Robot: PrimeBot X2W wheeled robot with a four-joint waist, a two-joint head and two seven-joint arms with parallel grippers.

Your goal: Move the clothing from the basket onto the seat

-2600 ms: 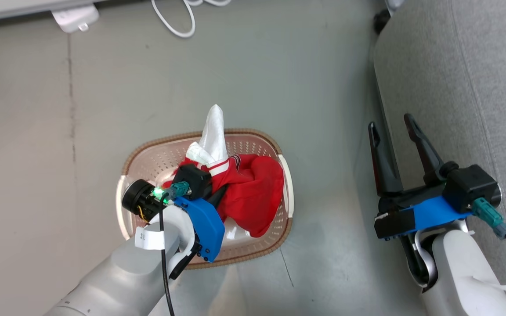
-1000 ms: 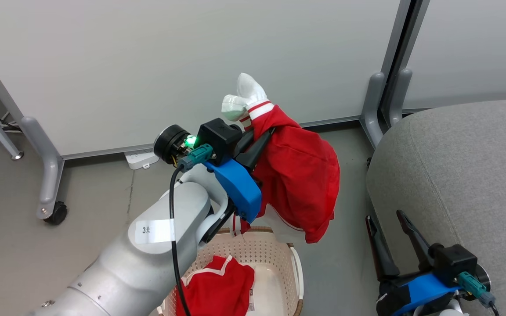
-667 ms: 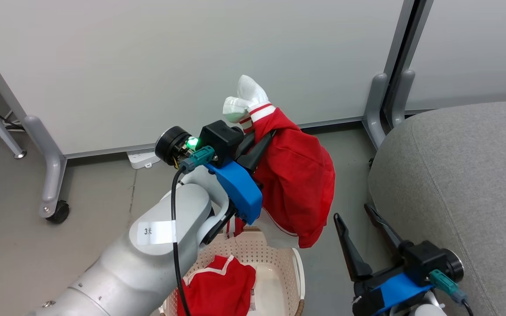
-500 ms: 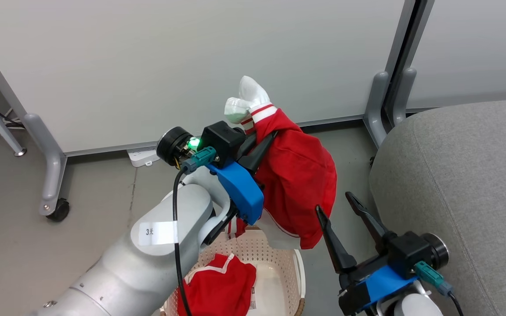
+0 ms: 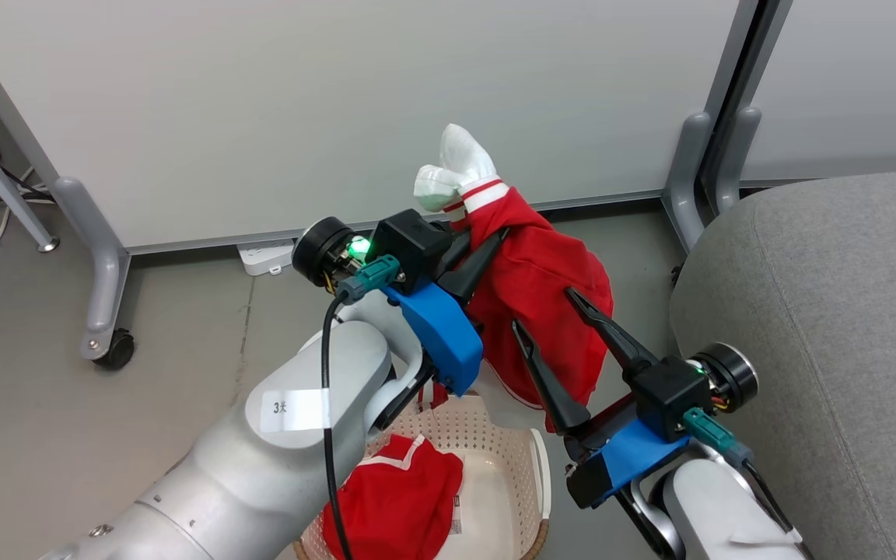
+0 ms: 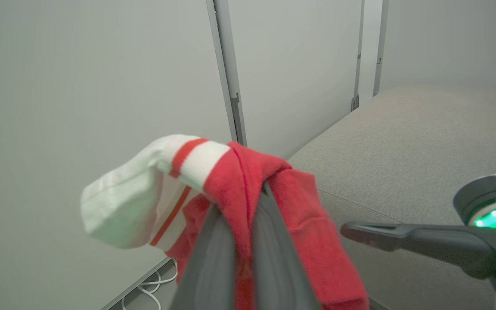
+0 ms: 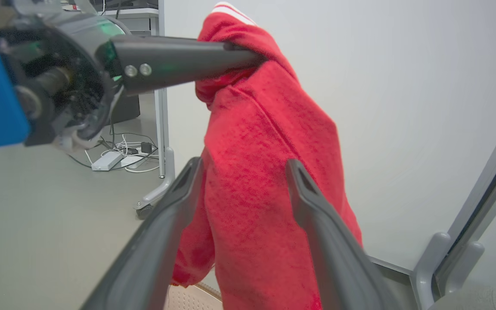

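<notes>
While the left gripper (image 5: 485,237) pinches one red garment (image 5: 530,272) by its white-trimmed edge above the basket (image 5: 535,474), the right gripper (image 5: 543,308) stands wide open, fingers spread beside the hanging cloth. The second red garment (image 5: 397,498) lies in the basket, and the grey seat (image 5: 829,311) stands to the right.

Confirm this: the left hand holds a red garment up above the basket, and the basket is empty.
Wrong on one count: the basket is not empty. The head view shows a second red garment lying in it. The left hand does hold a red garment up above it.
</notes>
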